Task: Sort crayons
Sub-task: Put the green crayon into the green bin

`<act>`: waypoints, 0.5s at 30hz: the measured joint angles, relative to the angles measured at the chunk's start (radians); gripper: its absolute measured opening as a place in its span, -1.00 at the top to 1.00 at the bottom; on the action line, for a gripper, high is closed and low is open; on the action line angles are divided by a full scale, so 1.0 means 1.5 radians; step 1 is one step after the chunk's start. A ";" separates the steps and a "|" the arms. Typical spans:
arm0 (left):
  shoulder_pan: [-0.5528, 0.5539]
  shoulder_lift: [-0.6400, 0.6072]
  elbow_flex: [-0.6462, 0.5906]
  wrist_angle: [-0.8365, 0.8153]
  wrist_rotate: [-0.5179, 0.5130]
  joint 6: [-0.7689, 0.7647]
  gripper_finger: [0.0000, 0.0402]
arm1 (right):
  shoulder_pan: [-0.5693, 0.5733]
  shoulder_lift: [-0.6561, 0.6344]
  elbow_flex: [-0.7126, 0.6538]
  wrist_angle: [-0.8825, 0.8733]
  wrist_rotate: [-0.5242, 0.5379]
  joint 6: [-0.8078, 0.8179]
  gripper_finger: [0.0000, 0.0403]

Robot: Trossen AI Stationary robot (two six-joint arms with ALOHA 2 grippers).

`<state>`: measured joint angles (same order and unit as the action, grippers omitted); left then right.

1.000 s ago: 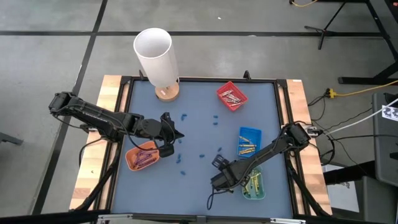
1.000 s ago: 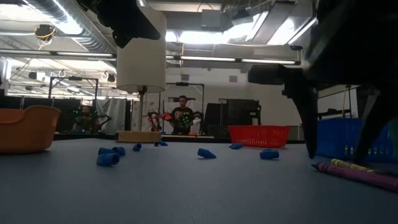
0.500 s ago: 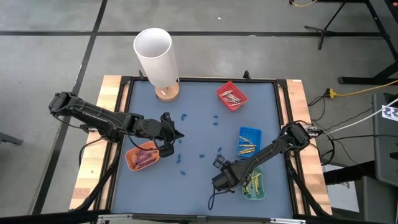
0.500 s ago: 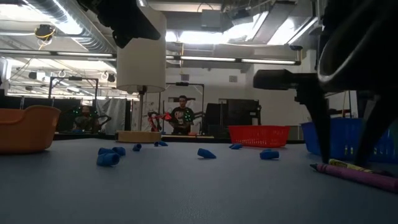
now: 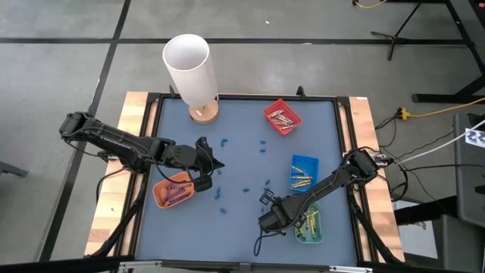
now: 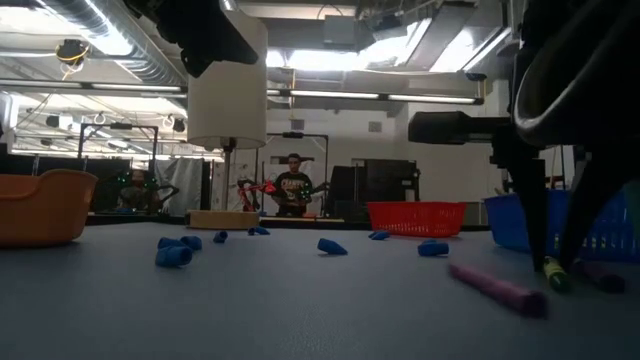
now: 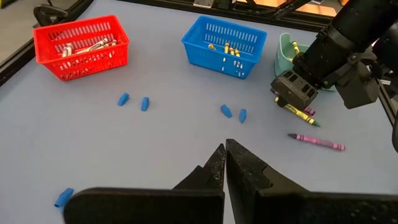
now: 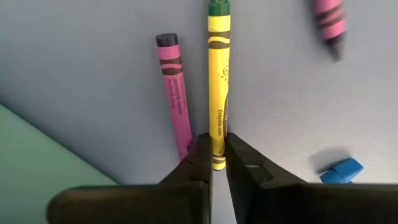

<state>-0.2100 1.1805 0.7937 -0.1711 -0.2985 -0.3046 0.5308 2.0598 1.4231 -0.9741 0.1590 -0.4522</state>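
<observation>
step: lift | my right gripper (image 8: 218,155) pinching yellow crayon (image 8: 218,74) | rise straight, clear of pink crayon (image 8: 174,87) | left gripper (image 7: 224,163) pressed together

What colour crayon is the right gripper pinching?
Yellow crayon, clearest in the right wrist view.

The yellow crayon (image 8: 217,93) between the right gripper's (image 8: 218,163) matt black fingers wore a smooth paper wrapper, as did the pink crayon (image 8: 174,93) beside it. The tabletop (image 8: 93,37) looked matt grey-blue. The red basket (image 7: 81,46) and blue basket (image 7: 224,43) were glossy plastic mesh.
</observation>
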 joint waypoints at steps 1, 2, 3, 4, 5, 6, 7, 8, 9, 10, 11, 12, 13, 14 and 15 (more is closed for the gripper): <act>0.000 0.000 0.000 0.000 0.000 0.000 1.00 | 0.000 0.000 0.000 0.000 0.001 0.000 0.87; 0.000 0.000 0.000 0.000 0.000 0.000 1.00 | 0.000 0.000 0.000 0.000 0.002 0.000 0.87; 0.000 0.000 0.000 0.000 0.000 0.000 1.00 | 0.000 0.000 0.002 -0.001 0.002 0.001 0.87; 0.000 0.000 0.000 0.000 0.000 0.000 1.00 | 0.000 0.001 0.006 -0.007 0.002 0.001 0.86; 0.000 0.000 0.000 0.000 0.000 0.000 1.00 | 0.000 0.003 0.013 -0.013 0.004 0.001 0.86; 0.000 0.000 0.000 0.000 0.000 0.000 1.00 | 0.000 0.004 0.019 -0.018 0.006 0.001 0.86; 0.000 0.000 0.000 0.000 0.000 0.000 1.00 | -0.001 0.004 0.028 -0.023 0.010 0.002 0.86; 0.000 0.000 0.000 0.000 0.000 0.000 1.00 | -0.001 0.004 0.037 -0.030 0.014 0.006 0.86; 0.000 0.000 0.000 0.000 0.000 0.000 1.00 | -0.001 0.004 0.049 -0.036 0.017 0.014 0.86; 0.000 0.000 0.000 0.000 0.000 0.000 1.00 | -0.001 0.004 0.062 -0.042 0.022 0.022 0.86; 0.000 0.000 0.000 0.000 0.000 0.000 1.00 | -0.001 0.004 0.075 -0.049 0.024 0.033 0.86; 0.000 0.000 0.000 0.000 0.000 -0.001 1.00 | -0.001 0.004 0.088 -0.057 0.024 0.039 0.86; 0.000 0.000 0.000 0.000 0.000 -0.003 1.00 | -0.001 0.004 0.100 -0.066 0.024 0.046 0.86; 0.000 0.000 0.000 0.000 0.000 -0.005 1.00 | -0.001 0.004 0.112 -0.072 0.024 0.056 0.86; 0.000 0.000 0.000 0.000 0.002 -0.005 1.00 | -0.001 0.004 0.126 -0.081 0.024 0.067 0.86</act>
<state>-0.2098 1.1805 0.7937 -0.1711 -0.2949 -0.3128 0.5289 2.0659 1.6119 -1.0953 0.1951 -0.3520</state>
